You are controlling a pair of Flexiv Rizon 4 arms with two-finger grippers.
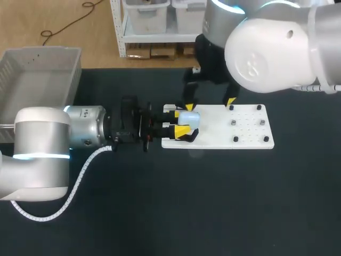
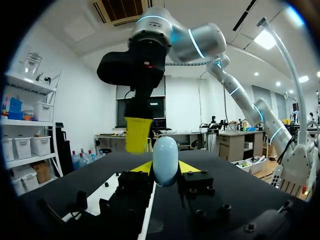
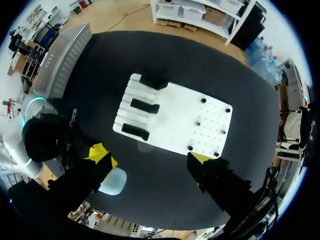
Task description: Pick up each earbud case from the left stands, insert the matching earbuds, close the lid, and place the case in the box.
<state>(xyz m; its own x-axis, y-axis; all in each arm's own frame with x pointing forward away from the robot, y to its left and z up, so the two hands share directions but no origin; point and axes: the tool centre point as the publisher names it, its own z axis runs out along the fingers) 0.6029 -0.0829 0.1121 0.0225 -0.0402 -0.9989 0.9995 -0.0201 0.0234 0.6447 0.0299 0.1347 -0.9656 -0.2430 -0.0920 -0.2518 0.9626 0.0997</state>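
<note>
left gripper (image 1: 181, 121) around earbud case (image 1: 189, 118) above board (image 1: 224, 140)

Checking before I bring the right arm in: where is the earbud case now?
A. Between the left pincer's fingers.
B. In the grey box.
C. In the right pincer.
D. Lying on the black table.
A: the pale earbud case sits between the left pincer's yellow tips, touched from both sides; the right pincer hangs open and empty.

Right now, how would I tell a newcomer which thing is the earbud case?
Find the white board on the black table. At its left end, the left pincer is shut on the earbud case. It is the only pale blue, rounded thing; the stands are black and blocky.
</note>
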